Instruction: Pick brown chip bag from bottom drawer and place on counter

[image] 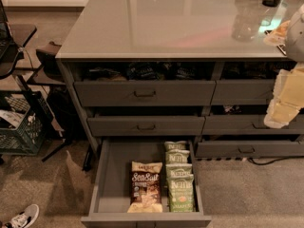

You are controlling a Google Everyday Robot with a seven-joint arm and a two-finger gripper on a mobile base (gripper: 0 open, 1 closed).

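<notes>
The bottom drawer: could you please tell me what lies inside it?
In the bottom drawer, the brown chip bag lies flat beside a row of green-and-white chip bags, each partly covering the one behind. The gripper hangs far right, outside it.

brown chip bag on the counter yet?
No: the brown chip bag lies in the open bottom drawer beside green chip bags, while the gripper hangs at the far right, away from it.

Brown chip bag [145,186] lies flat, "Sea Salt" label up, near the front of the pulled-out bottom drawer [114,175]. Glossy grey-green surface [156,23] tops the cabinet above. End effector [280,112] hangs at far right.
</notes>
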